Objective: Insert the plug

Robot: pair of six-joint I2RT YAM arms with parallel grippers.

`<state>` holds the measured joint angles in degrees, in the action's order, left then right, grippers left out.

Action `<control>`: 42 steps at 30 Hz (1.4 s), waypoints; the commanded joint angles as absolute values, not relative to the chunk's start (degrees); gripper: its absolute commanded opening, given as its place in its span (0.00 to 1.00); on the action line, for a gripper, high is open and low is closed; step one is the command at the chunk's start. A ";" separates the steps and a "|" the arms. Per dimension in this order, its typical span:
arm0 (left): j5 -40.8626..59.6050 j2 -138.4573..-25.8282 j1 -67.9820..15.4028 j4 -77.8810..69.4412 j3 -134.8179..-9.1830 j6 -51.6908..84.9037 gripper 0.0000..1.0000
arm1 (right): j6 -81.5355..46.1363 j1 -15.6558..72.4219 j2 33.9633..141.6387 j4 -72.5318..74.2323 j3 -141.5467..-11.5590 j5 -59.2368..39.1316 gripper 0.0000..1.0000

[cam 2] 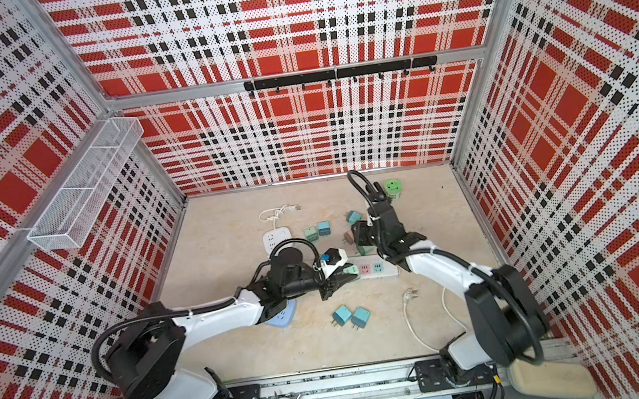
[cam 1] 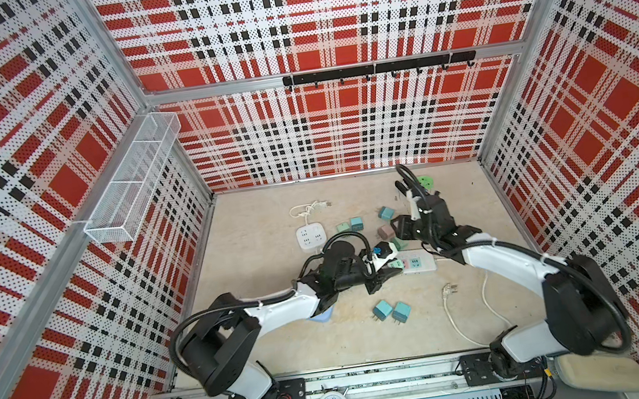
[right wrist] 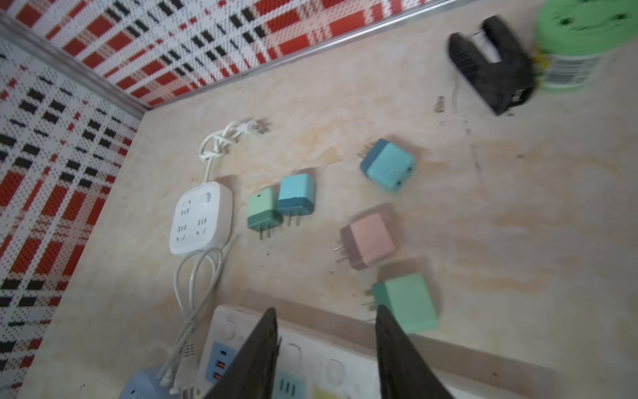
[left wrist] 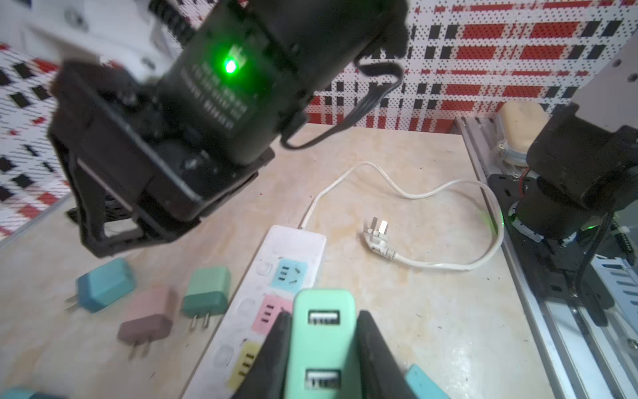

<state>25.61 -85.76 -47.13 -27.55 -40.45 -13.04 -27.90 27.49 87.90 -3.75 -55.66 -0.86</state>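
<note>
Presently left end effector [cam 1: 391,270], clamping mint-green USB plug [left wrist: 322,349], has white power strip [cam 1: 420,264] at three o'clock; right end effector [right wrist: 326,310] agape, empty.

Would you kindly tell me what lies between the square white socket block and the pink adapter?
A green adapter and a blue adapter, side by side, clearest in the right wrist view.

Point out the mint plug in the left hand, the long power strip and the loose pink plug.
mint plug [left wrist: 322,347]: left wrist view, face between its USB ports.
long power strip [left wrist: 297,243]: left wrist view, bare white end.
pink plug [right wrist: 372,238]: right wrist view, pink top face.
</note>
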 commanded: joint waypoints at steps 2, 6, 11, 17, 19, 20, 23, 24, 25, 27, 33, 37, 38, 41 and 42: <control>18.35 -78.49 -45.51 -29.89 -32.80 -11.33 0.00 | -23.42 31.97 99.39 -11.85 -66.90 -1.02 0.40; 16.19 -72.84 -44.01 -29.90 -28.37 -10.23 0.00 | -22.42 34.71 108.17 -15.92 -75.53 -1.49 0.38; 15.22 -66.80 -42.31 -29.80 -24.38 -9.39 0.00 | -21.73 36.27 115.17 -18.55 -81.78 -3.21 0.36; 15.26 -62.85 -41.25 -29.07 -22.25 -8.44 0.00 | -21.91 37.87 118.22 -19.41 -83.52 -4.53 0.34; 15.21 -61.68 -41.23 -28.86 -21.82 -8.45 0.00 | -21.91 38.47 118.39 -19.10 -82.92 -4.66 0.34; 15.33 -61.13 -41.23 -28.78 -21.63 -8.42 0.00 | -21.90 38.82 118.56 -19.01 -82.64 -4.65 0.34; 15.22 -59.50 -41.17 -28.39 -21.27 -8.47 0.00 | -22.21 39.56 118.83 -18.60 -81.46 -4.91 0.34; 15.21 -59.04 -41.06 -28.22 -21.18 -8.45 0.00 | -22.32 39.82 118.76 -18.28 -80.85 -5.24 0.33; 15.24 -58.76 -41.08 -28.03 -21.18 -8.43 0.00 | -22.39 40.07 118.74 -17.96 -80.39 -5.38 0.33; 15.31 -58.19 -41.01 -27.61 -21.14 -8.53 0.00 | -22.36 40.71 118.41 -17.97 -79.60 -5.30 0.33; 16.40 -57.46 -41.07 -27.25 -21.45 -8.21 0.00 | -22.49 42.83 116.16 -16.97 -76.11 -5.08 0.32; 16.93 -57.43 -41.26 -27.25 -21.79 -8.04 0.00 | -23.04 43.74 114.19 -15.92 -73.21 -5.18 0.31; 17.02 -57.52 -41.44 -27.25 -21.93 -8.05 0.00 | -23.16 44.04 113.52 -15.33 -72.21 -5.30 0.31; 16.50 -58.07 -42.13 -27.29 -22.39 -8.54 0.00 | -23.94 44.52 111.53 -13.75 -69.69 -5.23 0.30; 15.97 -58.46 -42.56 -27.27 -22.57 -8.61 0.00 | -24.08 44.58 110.65 -12.97 -68.69 -5.05 0.30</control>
<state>16.14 -58.48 -41.82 -27.38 -21.52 -8.97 -23.33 44.03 113.49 -14.74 -70.85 -4.80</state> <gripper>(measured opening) 0.302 0.303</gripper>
